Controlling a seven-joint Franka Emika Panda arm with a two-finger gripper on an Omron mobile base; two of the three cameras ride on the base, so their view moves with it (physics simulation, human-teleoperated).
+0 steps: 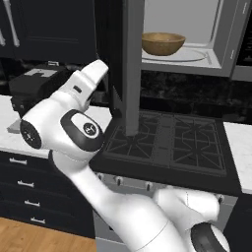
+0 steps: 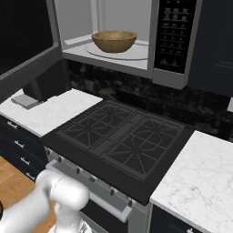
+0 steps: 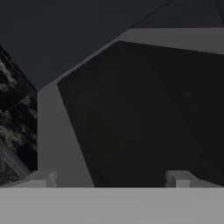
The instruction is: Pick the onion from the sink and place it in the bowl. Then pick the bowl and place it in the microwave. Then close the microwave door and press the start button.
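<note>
Inside, rounded wooden bowl (image 1: pixel 163 43)

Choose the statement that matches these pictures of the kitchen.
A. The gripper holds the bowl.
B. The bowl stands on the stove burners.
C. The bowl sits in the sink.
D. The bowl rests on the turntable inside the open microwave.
D: the bowl sits on the round plate inside the microwave, whose microwave door stands open.

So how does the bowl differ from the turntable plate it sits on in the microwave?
The bowl is tan-brown wood; the turntable plate is pale grey. The bowl is deep and rounded, standing upright; the plate lies flat and thin. The plate spreads wider than the bowl's base. Both are round and sit inside the open microwave.
</note>
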